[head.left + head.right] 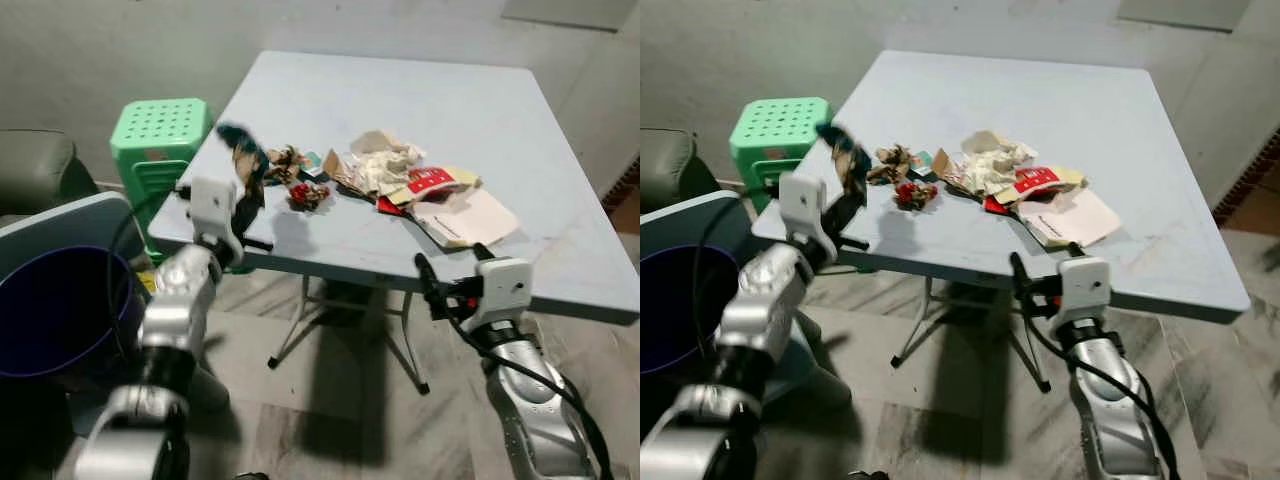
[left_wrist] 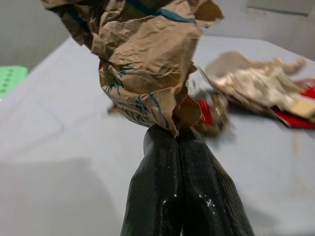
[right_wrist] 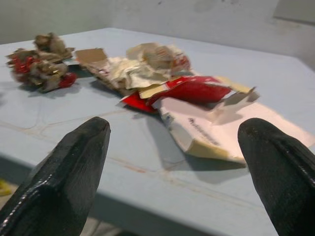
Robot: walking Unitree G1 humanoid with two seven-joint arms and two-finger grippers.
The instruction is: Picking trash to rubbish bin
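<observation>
Currently left gripper (image 1: 252, 202) is pinched tight on a crumpled brown paper wad (image 2: 142, 59), held up over the table's (image 1: 500, 120) left edge, bin (image 1: 55, 310) low beside it. Risk: the grip is only on the wad's lowest fold, so a swing toward the bin could shake it loose onto the floor. Right gripper (image 3: 172, 162) has fingers spread wide, holding nothing, just off the front edge facing the white card (image 3: 216, 128) and red wrapper (image 3: 194, 91). Bin is cropped; its inside too dark to read.
</observation>
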